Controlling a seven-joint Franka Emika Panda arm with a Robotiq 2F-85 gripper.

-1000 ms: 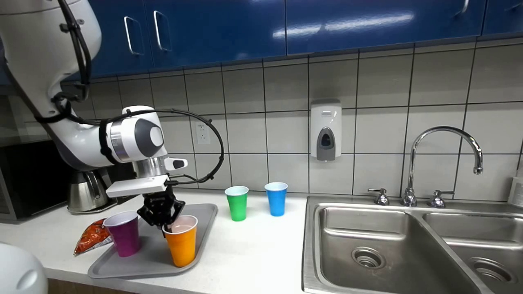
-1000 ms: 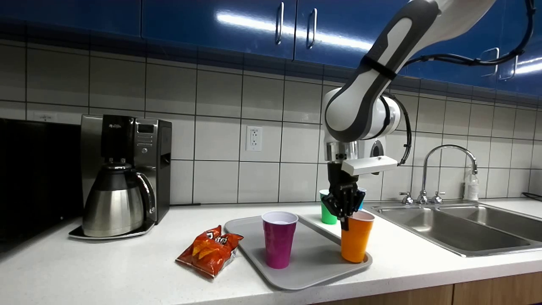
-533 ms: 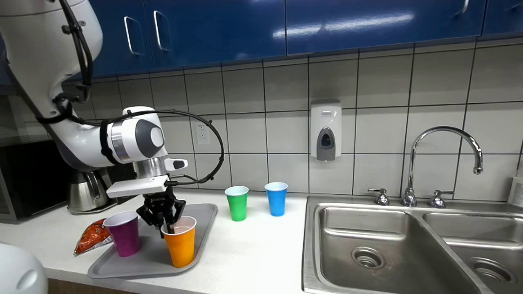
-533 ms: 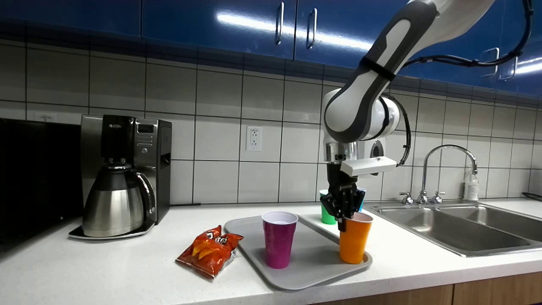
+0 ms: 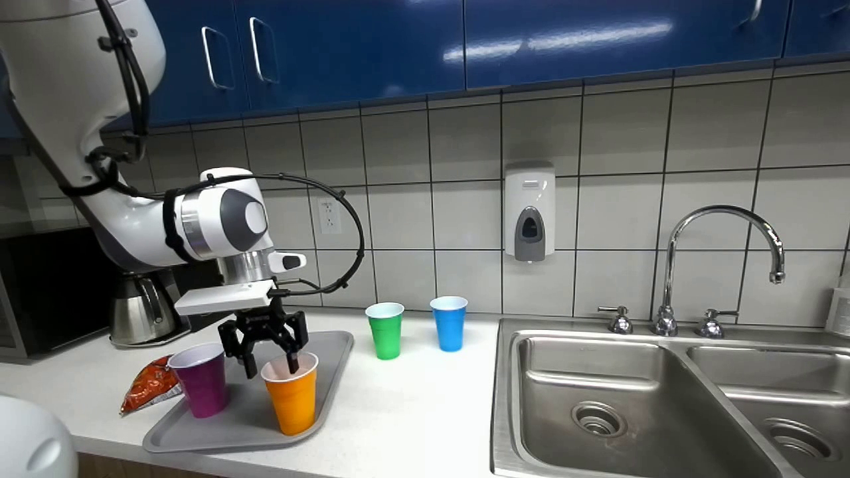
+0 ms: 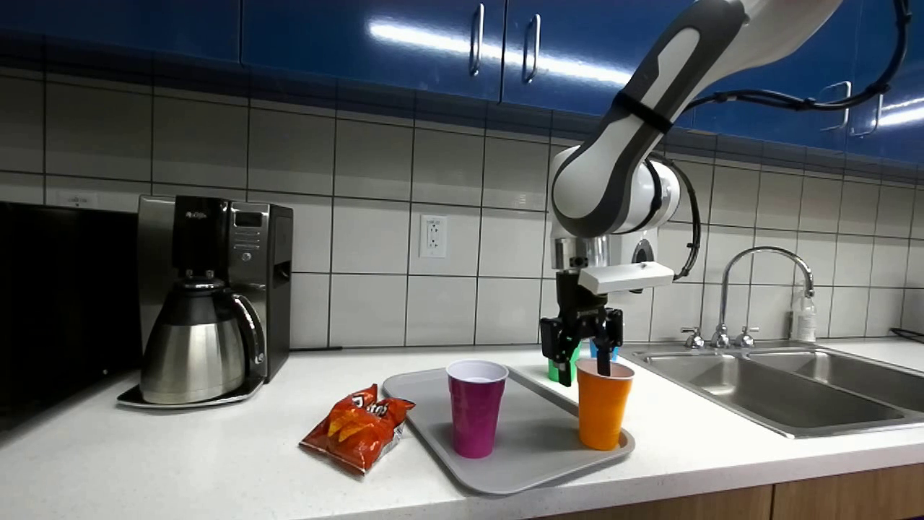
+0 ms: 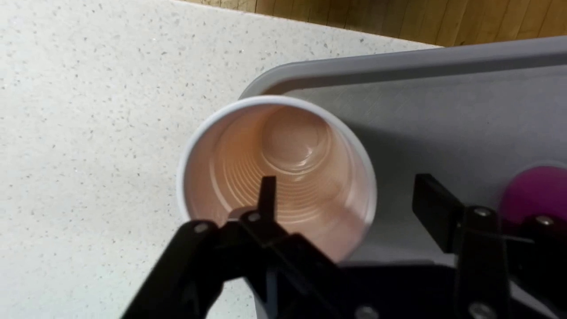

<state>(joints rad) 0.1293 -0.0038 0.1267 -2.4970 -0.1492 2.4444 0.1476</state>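
My black gripper points down with its jaws spread and nothing between them but the near rim of an orange cup. One finger hangs at the cup's mouth, over or just inside it; how deep, I cannot tell. The opposite finger is outside the cup, on the side of the purple cup. In the wrist view the orange cup looks empty, and its rim stands apart from the outer finger. Both cups are upright on a grey tray, the orange one by its corner.
A green cup and a blue cup stand near the tiled wall. Beside the tray lies a red chip bag. A coffee maker with a steel carafe sits farther off. The steel sink borders the counter.
The jaws were closed on the orange cup's rim and have spread apart, letting go of it. The gripper has risen slightly. The cup shifted a little, then stayed standing on the tray.
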